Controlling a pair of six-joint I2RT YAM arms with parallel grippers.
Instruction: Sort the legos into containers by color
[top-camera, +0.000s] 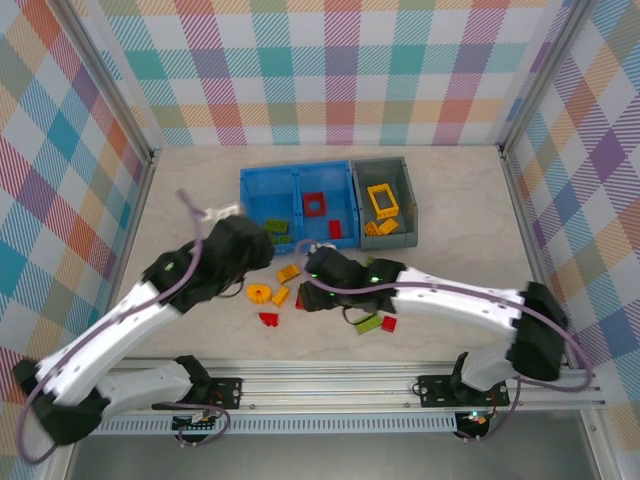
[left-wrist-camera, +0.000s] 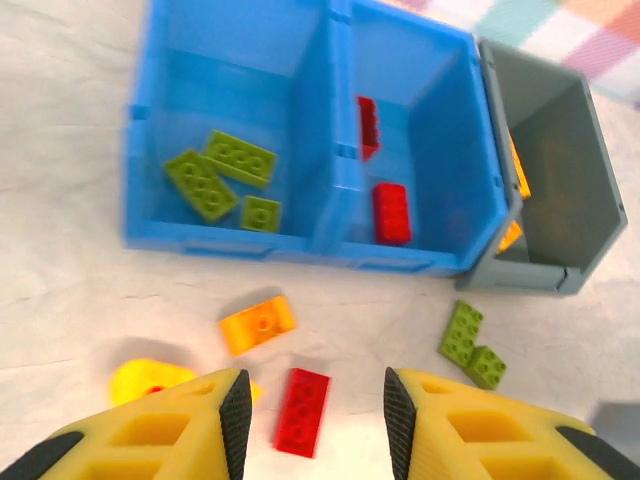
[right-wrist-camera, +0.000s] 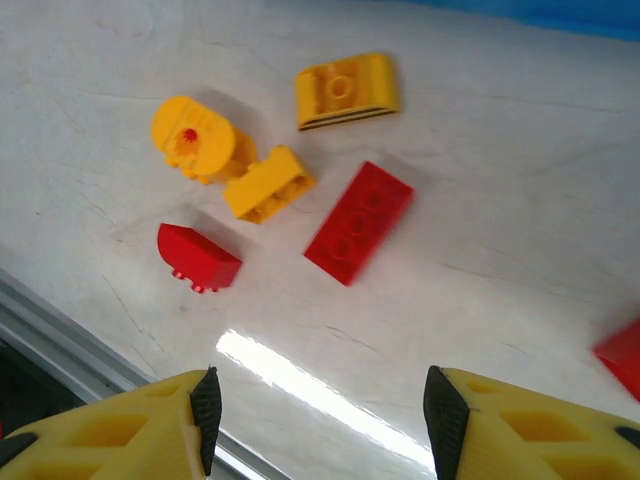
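We see the red brick on the table, low and centre in the left wrist frame. It is framed between the parted, empty jaws of the left gripper, long axis nearly up-frame. The right gripper is also wide and empty, and hangs further off.

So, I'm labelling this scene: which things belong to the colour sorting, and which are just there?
Job: blue bin, grey bin, loose red brick, yellow round piece, green bricks.
Just there: metal rail, checked walls.
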